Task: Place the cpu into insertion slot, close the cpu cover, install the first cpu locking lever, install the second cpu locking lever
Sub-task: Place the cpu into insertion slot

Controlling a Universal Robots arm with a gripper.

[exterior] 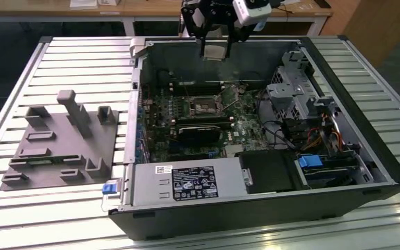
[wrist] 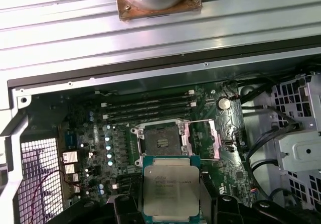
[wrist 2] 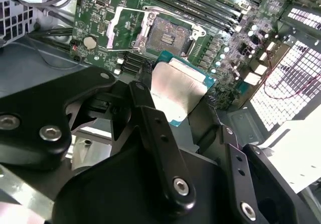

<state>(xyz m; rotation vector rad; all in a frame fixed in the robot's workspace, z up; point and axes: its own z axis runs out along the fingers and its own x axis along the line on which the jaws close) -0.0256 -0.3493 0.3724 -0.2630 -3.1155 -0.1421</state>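
Observation:
My gripper (exterior: 214, 48) hangs above the far side of the open computer case, shut on the cpu (exterior: 214, 51), a flat square chip with a dull silver top. In both wrist views the cpu (wrist: 170, 189) (wrist 2: 178, 91) sits between the black fingers (wrist 2: 148, 113), held in the air a short way off the insertion slot (wrist: 160, 139) (wrist 2: 171, 32). The slot (exterior: 203, 107) lies bare, its dark centre showing. The cpu cover (wrist: 205, 138) (wrist 2: 124, 29), a silvery frame, is swung open and lies beside the slot.
A grey moulded fixture (exterior: 58, 140) rests on the slatted table at the exterior view's left. Inside the case are a power supply (exterior: 179, 182), a black block (exterior: 200, 133), memory slots (wrist: 145, 106), a drive cage (exterior: 304, 99) and loose cables (exterior: 290, 135).

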